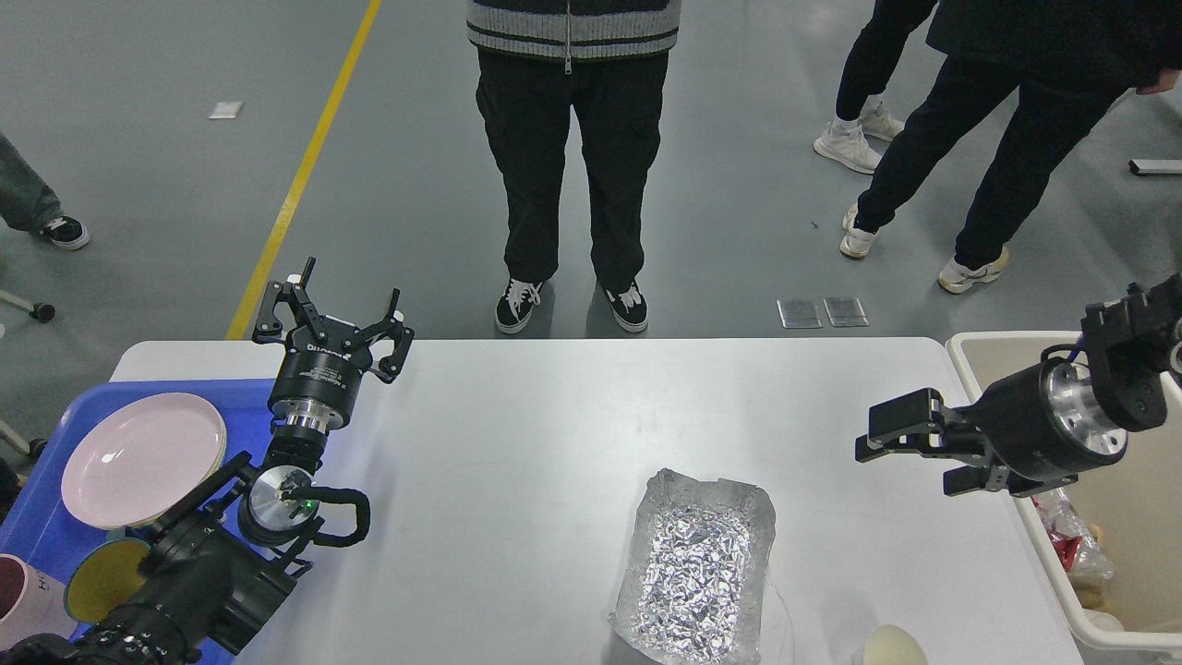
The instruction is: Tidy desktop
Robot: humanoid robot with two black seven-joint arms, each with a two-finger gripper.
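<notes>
The white desktop (554, 443) spans the view. A crumpled silver foil tray (697, 563) lies on it, front and right of centre. A cream rounded object (891, 646) peeks in at the front edge. My left gripper (349, 286) is open and empty, held up over the desktop's far left corner beside the blue tray (42, 517). My right gripper (910, 462) is open and empty, reaching leftward over the desktop's right end, above and right of the foil tray.
The blue tray holds a pink plate (143, 457), a yellow bowl (106, 577) and a pink cup (18, 596). A beige bin (1062, 591) with wrappers (1071, 536) stands at the right edge. People (572, 166) stand beyond the far edge.
</notes>
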